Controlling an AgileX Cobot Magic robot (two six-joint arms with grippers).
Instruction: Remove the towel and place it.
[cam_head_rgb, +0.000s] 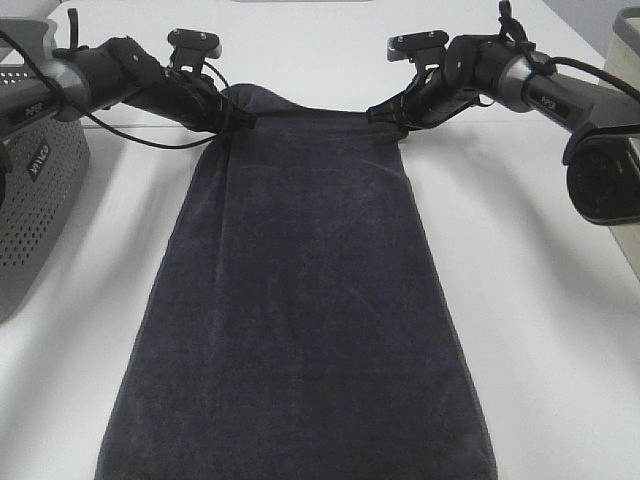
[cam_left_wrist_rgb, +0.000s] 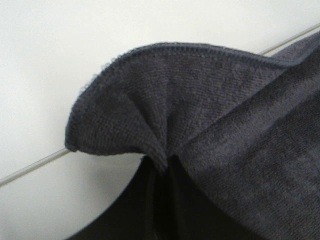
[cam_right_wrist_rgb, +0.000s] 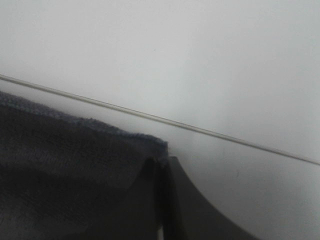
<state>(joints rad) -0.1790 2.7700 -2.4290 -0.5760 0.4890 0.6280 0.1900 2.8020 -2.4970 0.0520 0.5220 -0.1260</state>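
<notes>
Plainly, the towel (cam_head_rgb: 300, 320) lay spread lengthwise down the middle of the white table (cam_head_rgb: 540, 330), its far hem up toward twelve o'clock in the high view and its near end running off the frame at six. The left gripper (cam_head_rgb: 240, 118) was pinched tight on the far corner at about eleven o'clock, and the left wrist view showed that corner (cam_left_wrist_rgb: 150, 100) bunched into a fan of folds where the closed jaws bit it. The right gripper (cam_head_rgb: 385, 115) was likewise clamped shut on the opposite far corner at about one o'clock, with only a thin sliver of hem (cam_right_wrist_rgb: 125, 135) caught at its tip. The grey perforated basket (cam_head_rgb: 40, 190) stood off at nine o'clock, well apart from the cloth, and part of another container (cam_head_rgb: 625, 40) showed at two o'clock. The towel looked soft, fuzzy and limp, probably light but quite without stiffness, so it would sag between the two grips and drag its long tail over the table. The hemmed corners seemed the sensible places to hold, since they spread it flat; the right grip looked shallow and might slip under a hard pull.
</notes>
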